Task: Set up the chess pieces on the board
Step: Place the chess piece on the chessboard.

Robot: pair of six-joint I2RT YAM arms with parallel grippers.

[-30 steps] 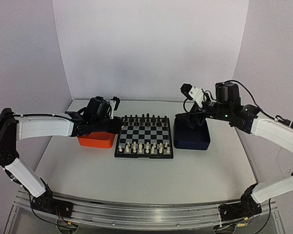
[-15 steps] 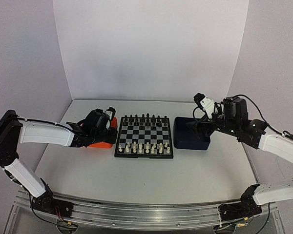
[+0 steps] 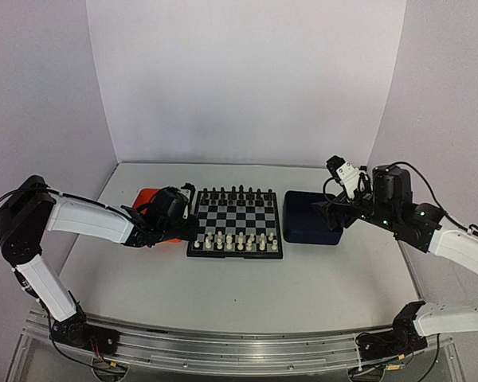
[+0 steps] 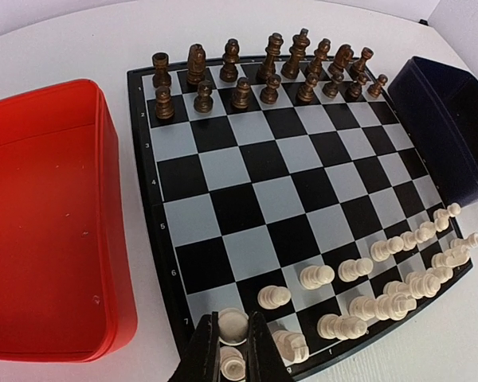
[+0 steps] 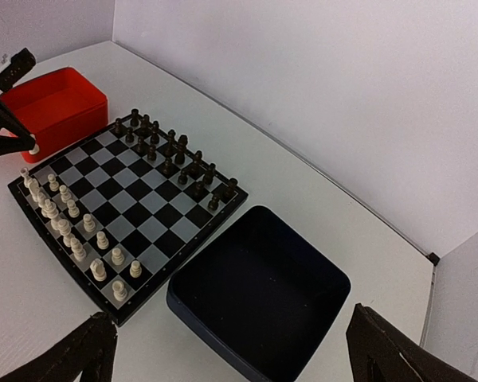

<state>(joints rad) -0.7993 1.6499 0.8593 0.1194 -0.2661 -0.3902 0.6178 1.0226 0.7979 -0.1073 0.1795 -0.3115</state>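
The board (image 3: pixel 237 216) lies mid-table between two trays. Cream-white chess pieces (image 3: pixel 239 239) stand in its two near rows, black pieces (image 3: pixel 235 193) in its two far rows. My left gripper (image 3: pixel 193 230) is low over the board's near left corner. In the left wrist view it (image 4: pixel 233 341) is shut on one white piece (image 4: pixel 232 325) at the corner squares of the board (image 4: pixel 263 191). A second white piece (image 4: pixel 233 363) stands just behind, between the fingers. My right gripper (image 3: pixel 328 212) is open and empty above the blue tray's right side.
The orange tray (image 3: pixel 147 196) sits left of the board, empty in the left wrist view (image 4: pixel 40 223). The dark blue tray (image 3: pixel 305 221) sits to the right, empty in the right wrist view (image 5: pixel 263 294). White walls enclose the table.
My left gripper has moved from over the orange tray down to the board's near left corner. My right arm has shifted slightly to the right, still over the blue tray.
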